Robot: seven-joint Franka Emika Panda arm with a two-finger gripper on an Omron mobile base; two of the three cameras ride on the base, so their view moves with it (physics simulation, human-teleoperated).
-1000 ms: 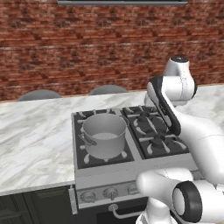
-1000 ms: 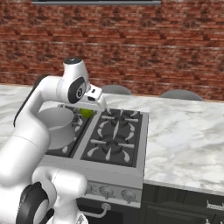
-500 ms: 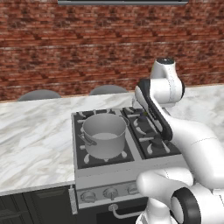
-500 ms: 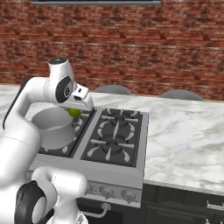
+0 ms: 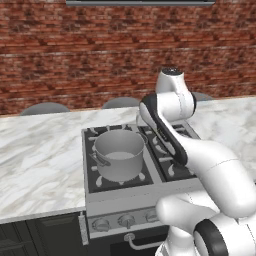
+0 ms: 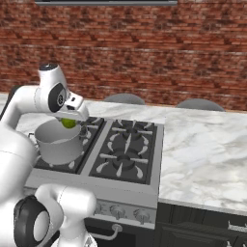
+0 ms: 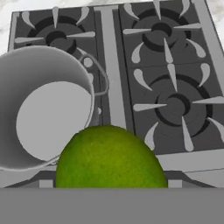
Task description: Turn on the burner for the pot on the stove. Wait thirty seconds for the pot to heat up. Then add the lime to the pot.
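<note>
The arm has swung leftward across the stove over the last second, carrying the lime from above the middle of the cooktop to the near edge of the pot. In the right base view the gripper now hangs just above the pot's right rim, with the green fruit tucked under it. The hand view shows the same: the lime sits close against the camera, and the pot's open mouth lies off to one side, not yet straight below (its inside looks bare and grey).

The jaws stand wide, yet they are clamped on the lime rather than free; the fruit is about as broad as their spread.

For the task, this looks like the last step under way: the transport is nearly finished but the drop is not. The lime seems to sit over the rim rather than over the middle, so letting go here could bounce it off the edge onto the grates. A little more travel toward the pot's centre seems wise first.
</note>
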